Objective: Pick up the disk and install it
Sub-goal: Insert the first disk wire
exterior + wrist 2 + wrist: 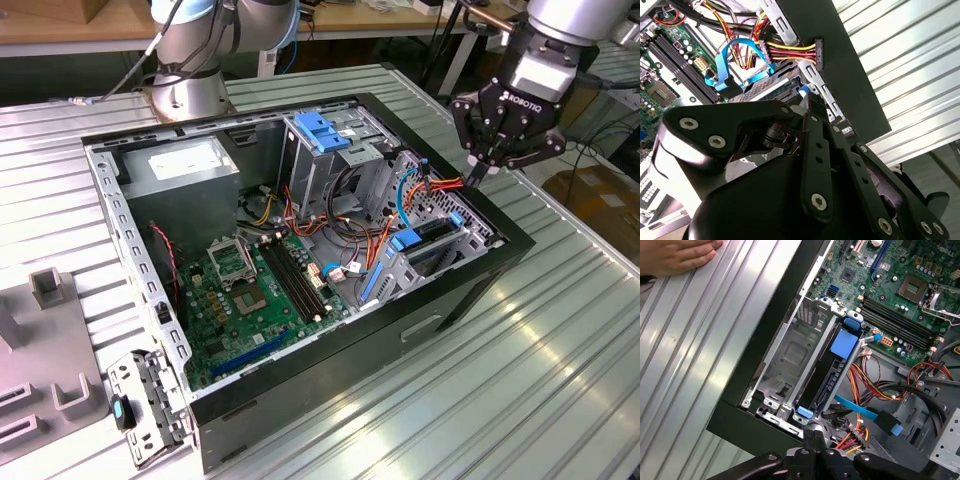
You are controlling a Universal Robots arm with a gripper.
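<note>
The disk point(437, 235) sits on edge in the drive bay at the corner of the open computer case point(300, 400) on the exterior view's right. It is dark, with a blue label and blue end tabs. In the first wrist view the disk point(827, 377) stands in the slot beside a bare metal bay point(792, 355). My gripper point(478, 177) hovers just above the case wall near that bay, shut, with nothing between its fingers. The shut gripper point(813, 434) points down at the disk's end, and the gripper point(810, 100) is above the bay's cables.
A person's hand point(675, 255) rests on the ribbed table point(560, 340) beside the case. Inside are a motherboard point(250, 290), a grey power supply point(185, 170), a metal cage with a blue handle point(325, 130) and loose cables point(785, 50). Grey fixtures point(50, 330) lie at the exterior view's left.
</note>
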